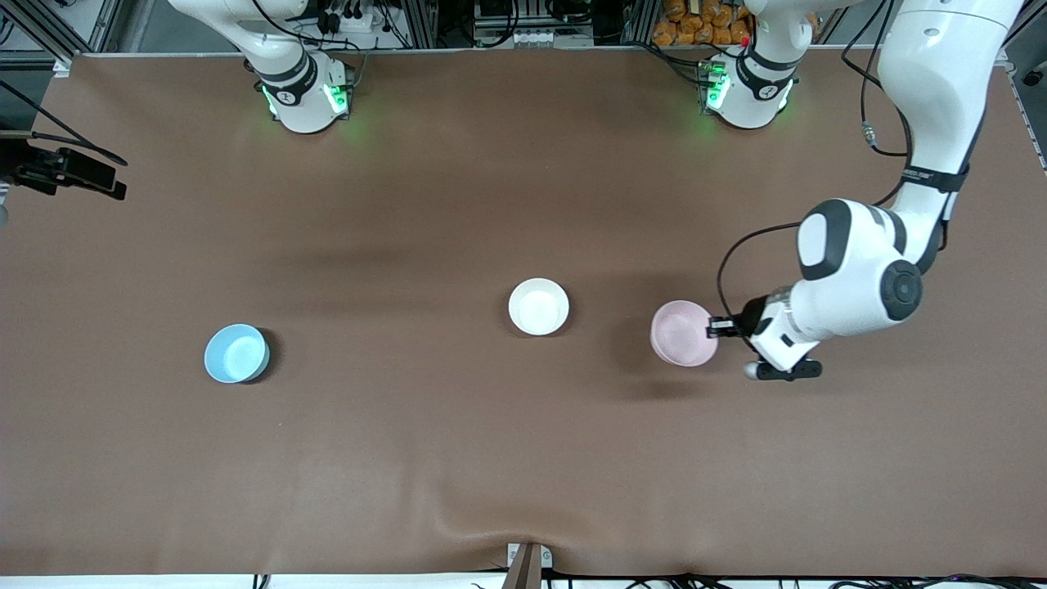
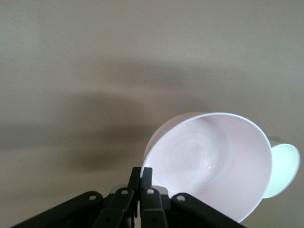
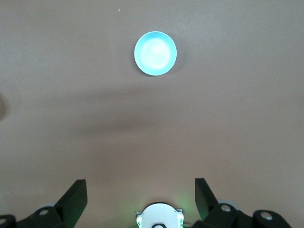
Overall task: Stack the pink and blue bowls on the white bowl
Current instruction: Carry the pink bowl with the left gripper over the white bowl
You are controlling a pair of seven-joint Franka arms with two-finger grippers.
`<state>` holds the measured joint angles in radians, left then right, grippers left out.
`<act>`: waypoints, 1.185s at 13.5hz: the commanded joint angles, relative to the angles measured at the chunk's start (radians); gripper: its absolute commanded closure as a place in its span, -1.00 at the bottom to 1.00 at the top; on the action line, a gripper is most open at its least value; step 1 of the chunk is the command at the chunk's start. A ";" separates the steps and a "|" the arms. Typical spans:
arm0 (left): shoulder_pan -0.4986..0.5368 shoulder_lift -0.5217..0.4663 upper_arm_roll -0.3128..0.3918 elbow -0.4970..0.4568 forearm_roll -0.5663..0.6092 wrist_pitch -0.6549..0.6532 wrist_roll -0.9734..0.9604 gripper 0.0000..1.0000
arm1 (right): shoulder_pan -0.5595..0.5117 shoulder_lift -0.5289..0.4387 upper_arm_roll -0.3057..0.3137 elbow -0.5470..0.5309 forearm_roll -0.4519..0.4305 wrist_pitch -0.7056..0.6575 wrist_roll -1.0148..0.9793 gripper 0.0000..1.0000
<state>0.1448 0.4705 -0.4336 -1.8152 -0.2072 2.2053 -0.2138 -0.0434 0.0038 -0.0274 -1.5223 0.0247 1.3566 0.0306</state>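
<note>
My left gripper (image 1: pixel 720 327) is shut on the rim of the pale pink bowl (image 1: pixel 683 331) and holds it tilted, a little above the table, toward the left arm's end from the white bowl (image 1: pixel 538 307). In the left wrist view the fingers (image 2: pixel 141 173) pinch the pink bowl's (image 2: pixel 209 161) rim, and the white bowl (image 2: pixel 286 168) peeks out past it. The light blue bowl (image 1: pixel 236 353) sits upright toward the right arm's end. My right gripper (image 3: pixel 141 187) is open and empty, high over the table, with the blue bowl (image 3: pixel 155 53) well below it. It is at the left edge of the front view.
The brown table cloth (image 1: pixel 458 458) covers the table. The arms' bases (image 1: pixel 304 98) (image 1: pixel 748 90) stand along the farthest edge from the front camera. My black right gripper hangs high over the table at the right arm's end.
</note>
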 commanded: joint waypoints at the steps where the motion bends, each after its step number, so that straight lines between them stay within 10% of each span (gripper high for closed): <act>1: -0.042 -0.006 -0.007 0.017 -0.021 -0.012 -0.064 1.00 | -0.009 -0.013 0.003 0.001 0.007 -0.007 -0.003 -1.00; 16: -0.244 0.036 -0.005 0.019 -0.032 0.111 -0.285 1.00 | -0.009 -0.013 0.003 0.001 0.007 -0.007 -0.003 -1.00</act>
<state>-0.0762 0.4947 -0.4434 -1.8071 -0.2201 2.2879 -0.4725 -0.0434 0.0037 -0.0275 -1.5223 0.0247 1.3566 0.0306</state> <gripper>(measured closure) 0.974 0.000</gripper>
